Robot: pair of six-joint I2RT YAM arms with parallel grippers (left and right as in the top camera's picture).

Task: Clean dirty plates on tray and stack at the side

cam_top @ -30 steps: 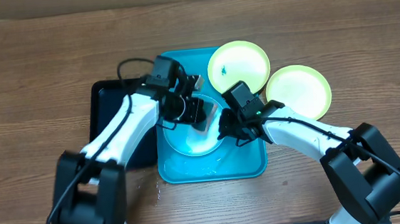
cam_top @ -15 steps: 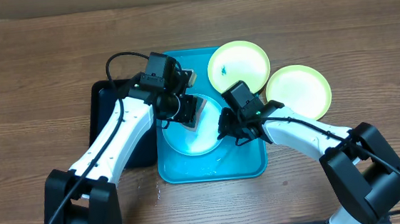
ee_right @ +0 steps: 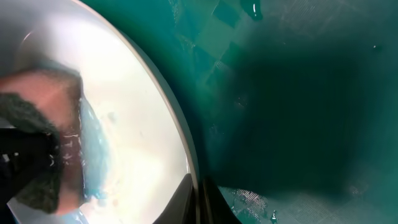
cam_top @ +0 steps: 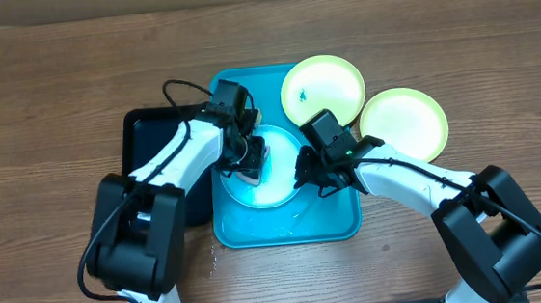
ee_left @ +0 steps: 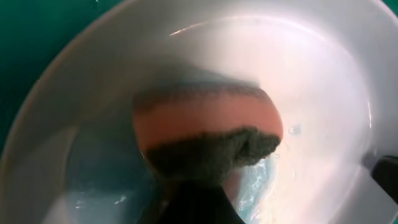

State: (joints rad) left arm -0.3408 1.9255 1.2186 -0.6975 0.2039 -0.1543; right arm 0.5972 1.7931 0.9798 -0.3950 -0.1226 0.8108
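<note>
Brown wood-grain bench (cam_top: 43, 92) carries the turquoise tray (cam_top: 339, 225) at its middle, with a black tray (cam_top: 144, 142) just beside it on the left. The white plate (cam_top: 278, 188) lies flat inside the turquoise tray. The left gripper (cam_top: 252, 163) is clamped on a sponge (ee_left: 205, 134), orange with a dark scouring face, and presses it onto the plate's pale centre, where bluish water pools. The right gripper (cam_top: 303, 175) has its fingers pressed together on the plate's right rim, apparently pinning it for the scrub.

Two yellow-green plates are away from the scrubbing. One (cam_top: 324, 87) overlaps the tray's far right corner and shows a small blue smudge (cam_top: 299, 98), so it probably needs washing. The other (cam_top: 404, 124) rests on the bench to the right and looks clean.

These plates look like thin, stiff plastic, so they should be light and unlikely to break. They are wet, though, and likely slick. The raised rim is the sensible place to grip, with a firm pinch from the side and the plate kept level. A smooth, wet centre offers the fingers nothing to hold.
</note>
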